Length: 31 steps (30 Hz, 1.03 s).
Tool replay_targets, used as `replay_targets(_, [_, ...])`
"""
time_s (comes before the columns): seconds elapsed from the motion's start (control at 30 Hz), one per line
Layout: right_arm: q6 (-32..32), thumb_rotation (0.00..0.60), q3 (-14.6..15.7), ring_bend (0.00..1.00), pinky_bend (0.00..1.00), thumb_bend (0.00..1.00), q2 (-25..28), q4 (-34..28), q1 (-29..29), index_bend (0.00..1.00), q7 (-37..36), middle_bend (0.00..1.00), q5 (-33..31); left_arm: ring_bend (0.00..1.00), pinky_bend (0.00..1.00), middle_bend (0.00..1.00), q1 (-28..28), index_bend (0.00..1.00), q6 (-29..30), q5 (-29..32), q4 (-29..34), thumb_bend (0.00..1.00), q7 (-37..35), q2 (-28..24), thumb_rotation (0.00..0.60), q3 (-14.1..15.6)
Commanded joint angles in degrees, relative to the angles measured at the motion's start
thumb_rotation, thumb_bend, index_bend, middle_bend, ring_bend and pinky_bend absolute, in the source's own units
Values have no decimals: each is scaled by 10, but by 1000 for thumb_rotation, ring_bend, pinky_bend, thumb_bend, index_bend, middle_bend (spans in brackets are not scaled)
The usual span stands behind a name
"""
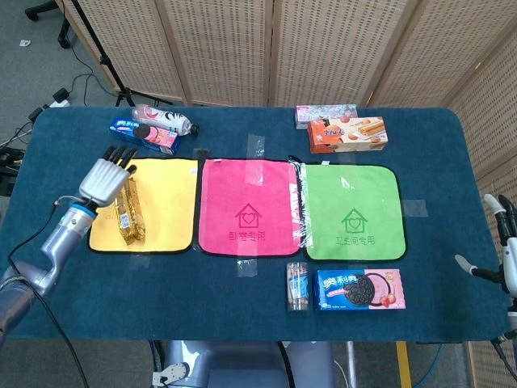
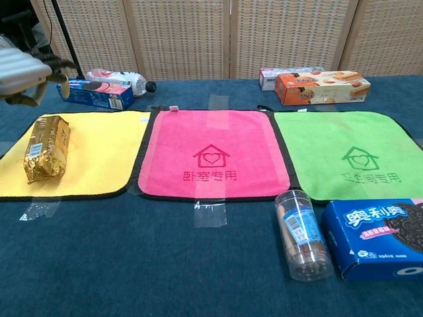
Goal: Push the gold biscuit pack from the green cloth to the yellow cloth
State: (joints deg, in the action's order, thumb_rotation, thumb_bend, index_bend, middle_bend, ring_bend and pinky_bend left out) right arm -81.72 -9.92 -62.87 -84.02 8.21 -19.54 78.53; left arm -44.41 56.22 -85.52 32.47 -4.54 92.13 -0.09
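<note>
Lying on the yellow cloth (image 1: 166,206) — gold biscuit pack (image 1: 128,212), just beside left-hand fingers (image 1: 121,156).

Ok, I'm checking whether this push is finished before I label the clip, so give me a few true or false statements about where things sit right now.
1. The gold biscuit pack lies on the yellow cloth. True.
2. The left robot hand grips the pack. False: it holds nothing and is lifted beside the pack.
3. The green cloth has nothing on it. True.
4. The clear cup stands on the pink cloth. False: it lies on the table in front of the cloths, beside the blue cookie box.
5. The pack reaches onto the pink cloth. False: it is at the yellow cloth's far left side.
</note>
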Motion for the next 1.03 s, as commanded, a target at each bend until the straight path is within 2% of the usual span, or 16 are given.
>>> replay_targets(0.03, [-2,600,1,0,0,0,1,-3,-1,0,0,0,4,27,90,55,25,350,101,28,45,938,-83,-37,600,-55])
replay_targets(0.07, [-3,600,2,0,0,0,1,-3,-1,0,0,0,7,26,86,55,32,350,129,29,53,878,-101,-47,600,-63])
replay_targets(0.13, [-6,600,3,0,0,0,1,-6,-2,0,1,0,11,22,69,55,46,351,165,34,67,659,-126,-62,600,-76])
replay_targets(0.2, [-10,600,5,0,0,0,2,-9,-3,0,3,0,18,11,31,50,70,334,210,46,94,257,-163,-81,600,-94])
replay_targets(0.23, [-12,600,6,0,0,0,2,-10,-3,0,4,0,21,5,14,39,85,311,229,53,109,105,-178,-89,600,-100])
replay_targets(0.3, [-17,600,9,0,0,0,3,-12,-5,0,7,0,30,0,1,14,120,253,263,67,160,2,-215,-109,600,-110])
replay_targets(0.4, [-28,600,13,0,0,0,2,-16,-8,0,14,0,43,0,0,0,178,122,320,71,239,0,-243,-146,600,-108])
replay_targets(0.47, [-37,600,16,0,0,0,2,-19,-10,0,22,0,52,0,0,0,227,39,340,82,302,0,-243,-178,600,-94])
replay_targets(0.53, [-46,600,18,0,0,0,1,-19,-13,0,41,0,59,0,0,0,274,8,313,107,375,0,-206,-226,600,-62])
replay_targets(0.6, [-53,600,19,0,0,0,-2,-21,-15,0,55,0,62,0,0,0,298,0,298,120,449,0,-183,-265,600,-46])
replay_targets(0.67, [-61,600,19,0,0,0,-4,-23,-17,0,67,0,65,0,0,0,316,0,287,131,498,0,-169,-288,600,-34])
replay_targets(0.87, [-84,600,18,0,0,0,-8,-26,-25,0,99,0,73,0,0,0,355,0,272,152,554,0,-166,-306,600,-16])
replay_targets(1.03, [-98,600,18,0,0,0,-9,-31,-30,0,112,0,78,0,0,0,374,0,270,150,552,0,-169,-298,600,-10])
